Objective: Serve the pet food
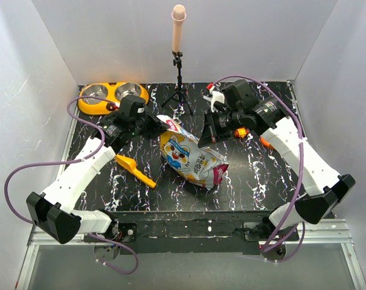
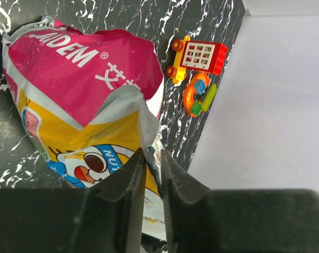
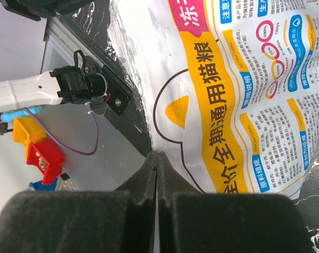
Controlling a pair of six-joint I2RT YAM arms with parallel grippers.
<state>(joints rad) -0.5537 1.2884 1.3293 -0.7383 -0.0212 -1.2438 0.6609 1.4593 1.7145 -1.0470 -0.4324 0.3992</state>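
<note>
The left gripper [image 2: 151, 154] is pinching a raised fold of the pet food bag [image 2: 80, 79], its 2 fingers clenching the film right at their tips. The right gripper [image 3: 157, 155] is pressing its fingers together at the bag's opposite edge. I cannot tell whether any film is caught between them. The bag is lying between the 2 grippers. A yellow-orange scoop [image 1: 134, 169] is lying behind the left gripper, toward its arm's base.
</note>
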